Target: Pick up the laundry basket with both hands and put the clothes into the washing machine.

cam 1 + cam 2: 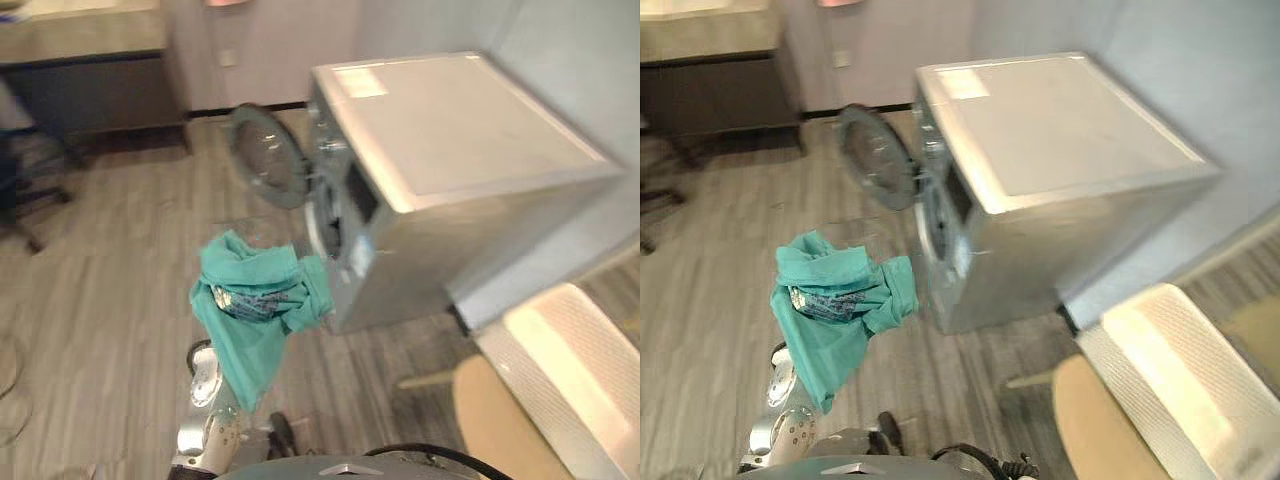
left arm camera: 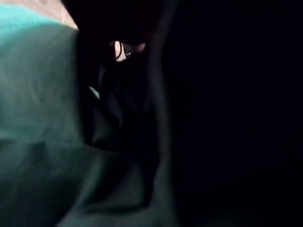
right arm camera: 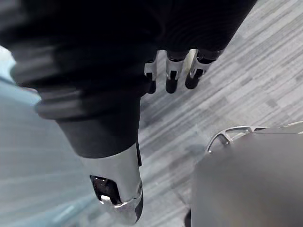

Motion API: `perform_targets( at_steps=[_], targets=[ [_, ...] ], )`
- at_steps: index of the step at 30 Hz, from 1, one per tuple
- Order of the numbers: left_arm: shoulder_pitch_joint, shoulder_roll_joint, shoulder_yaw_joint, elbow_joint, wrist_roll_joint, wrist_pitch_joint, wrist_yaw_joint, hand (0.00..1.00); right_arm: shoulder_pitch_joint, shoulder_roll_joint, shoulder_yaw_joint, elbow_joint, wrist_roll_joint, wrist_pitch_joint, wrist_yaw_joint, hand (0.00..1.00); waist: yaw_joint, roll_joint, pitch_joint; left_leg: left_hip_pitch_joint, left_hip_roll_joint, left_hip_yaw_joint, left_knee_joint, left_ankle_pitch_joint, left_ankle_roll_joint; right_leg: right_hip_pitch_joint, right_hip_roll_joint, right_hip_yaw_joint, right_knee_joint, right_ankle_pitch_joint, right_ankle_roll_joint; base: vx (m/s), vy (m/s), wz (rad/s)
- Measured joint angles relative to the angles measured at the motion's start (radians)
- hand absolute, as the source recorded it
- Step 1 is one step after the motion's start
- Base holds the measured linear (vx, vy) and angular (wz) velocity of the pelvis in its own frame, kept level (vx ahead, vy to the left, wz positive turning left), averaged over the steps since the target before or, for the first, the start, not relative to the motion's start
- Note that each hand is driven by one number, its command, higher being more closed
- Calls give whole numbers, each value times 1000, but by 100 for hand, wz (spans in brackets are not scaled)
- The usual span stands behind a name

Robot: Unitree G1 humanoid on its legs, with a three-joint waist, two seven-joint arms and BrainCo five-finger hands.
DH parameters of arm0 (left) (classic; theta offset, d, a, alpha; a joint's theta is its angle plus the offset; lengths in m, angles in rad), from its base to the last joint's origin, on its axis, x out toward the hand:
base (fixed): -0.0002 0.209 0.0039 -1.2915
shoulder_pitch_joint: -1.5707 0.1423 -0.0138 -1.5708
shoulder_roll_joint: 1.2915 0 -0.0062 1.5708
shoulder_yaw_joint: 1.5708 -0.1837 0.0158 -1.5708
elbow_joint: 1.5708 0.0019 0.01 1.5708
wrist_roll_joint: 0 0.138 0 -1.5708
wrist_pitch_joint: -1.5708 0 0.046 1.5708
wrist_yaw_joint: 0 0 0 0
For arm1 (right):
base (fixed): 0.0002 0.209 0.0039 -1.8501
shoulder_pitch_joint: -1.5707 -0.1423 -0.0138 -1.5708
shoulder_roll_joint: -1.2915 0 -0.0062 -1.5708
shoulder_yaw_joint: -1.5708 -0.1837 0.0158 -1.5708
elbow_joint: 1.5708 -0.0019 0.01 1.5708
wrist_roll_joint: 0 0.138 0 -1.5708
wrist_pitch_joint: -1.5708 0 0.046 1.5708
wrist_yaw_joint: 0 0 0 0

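Teal garment (image 1: 250, 300): soft, creased, matt cloth; washing machine (image 1: 470, 130): smooth satin silver-grey panels, glossy glazed door (image 1: 268, 155); floor (image 1: 100, 300): matt grey wood-look planks; right hand (image 3: 137, 56): shiny metal fingers (image 3: 171, 78), matt ribbed dark cover.

Your two head cams look steeply down from up high, set slightly apart. They share nearly the same scene: washing machine (image 1: 470, 150) ahead-right, teal cloth (image 1: 255, 300) low in front, wood floor (image 1: 100, 300). L wrist cam sits v. close to that cloth, prob. pressed into it, so it's mostly dark. R wrist cam looks along the right hand (image 3: 173, 78), down at the floor from close up.
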Motion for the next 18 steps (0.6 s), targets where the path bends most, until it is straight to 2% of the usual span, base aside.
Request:
perform_targets(
  at_steps=[1, 2, 3, 4, 5, 6, 7, 8, 9, 10, 13, 14, 15, 16, 17, 18],
  targets=[
    [-1, 9, -4, 8, 0, -2, 0, 100, 0, -3, -3, 5, 0, 1, 2, 0, 11, -3, 2, -12, 14, 3, 74, -69, 67, -2, -19, -13, 25, -13, 23, 138, 151, 45],
    [2, 18, -14, 45, 0, -2, 0, 100, 7, -15, -14, 4, 3, 4, 10, 0, 17, 26, 2, 16, 80, -39, 182, -179, 35, -4, -46, -17, 160, -44, 51, 185, 154, 34],
    [-3, 17, -43, 107, 1, 15, 1, 100, 18, -30, -13, -1, 7, 9, 11, 0, -2, 25, 11, 72, 19, -62, 154, -199, 10, -26, -128, 1, 363, -52, -32, 270, 242, 42],
    [7, 20, -81, 131, 1, 36, 1, 100, 36, -28, -33, -7, 27, 5, 14, 0, -14, 25, 10, 161, -34, -73, 53, -172, 14, -99, -199, 64, 570, -19, -204, 239, 297, 51],
    [9, 19, -100, 134, 1, 44, 1, 100, 39, -26, -35, -13, 38, 5, 17, 0, -19, 32, 11, 204, -50, -81, -2, -156, 7, -138, -201, 103, 654, -8, -248, 216, 266, 22],
    [13, 18, -114, 134, 2, 46, -1, 100, 40, -24, -40, -20, 45, 6, 20, 0, -27, 44, 12, 245, -55, -84, -56, -148, -27, -180, -175, 151, 722, -6, -249, 213, 210, 16],
    [15, 38, -122, 125, 2, 44, -3, 100, 55, 10, -37, -53, 48, 5, 26, 0, -41, 22, 22, 275, 10, 20, -2, -256, -90, -248, -136, 234, 783, -8, -214, 308, 29, 16],
    [-1, 57, -142, 87, 3, 42, -4, 100, 64, 30, -42, -87, 51, 4, 31, 0, -52, 29, 28, 271, 84, 27, 78, -263, 53, -314, -134, 246, 828, -10, -175, 385, -155, 6],
    [-21, 64, -140, 81, 3, 38, -5, 100, 63, 27, -39, -113, 51, 8, 33, 0, -57, -2, 46, 324, 85, 42, 58, -225, -56, -366, -131, 299, 805, -34, -111, 400, -255, 0],
    [-22, 56, -139, 84, 3, 40, -3, 100, 76, 48, -28, -130, 52, 7, 36, 0, -74, 4, 46, 378, 77, 38, 4, -220, -58, -395, -88, 271, 734, -58, -92, 315, -144, 0],
    [-47, 35, -144, 85, 3, 39, -4, 100, 95, 59, -30, -168, 65, 3, 36, 0, -94, 14, 44, 436, 67, 24, -81, -207, -80, -463, -20, 125, 592, -69, -92, 285, 14, 22],
    [-69, 25, -142, 90, 3, 39, -4, 100, 94, 60, -29, -173, 79, 4, 36, 0, -101, 13, 44, 459, 57, 14, -108, -204, -85, -476, 13, 23, 486, -45, -125, 374, 16, 31],
    [-82, 18, -140, 94, 3, 40, -4, 100, 98, 61, -19, -173, 79, 7, 35, 0, -99, 6, 39, 491, 37, 10, -131, -204, -91, -466, 50, -59, 376, -4, -186, 416, -1, 25],
    [-82, 14, -139, 94, 3, 40, -4, 100, 108, 64, -6, -175, 78, 7, 35, 0, -98, -8, 31, 505, 23, 10, -125, -209, -99, -454, 69, -74, 317, 17, -211, 501, -40, 34],
    [-83, -8, -139, 115, 3, 46, -3, 100, 125, 54, 1, -192, 79, 8, 36, 0, -110, 2, 26, 529, 38, 5, -56, -232, -135, -418, 93, -51, 276, 84, -293, 554, -14, 34],
    [-80, -22, -136, 120, 8, 52, -3, 100, 124, 42, 7, -204, 79, 5, 36, 0, -122, 27, 41, 485, 101, 12, 151, -216, -142, -346, 112, -63, 236, 65, -282, 547, -20, 35]
  ],
)
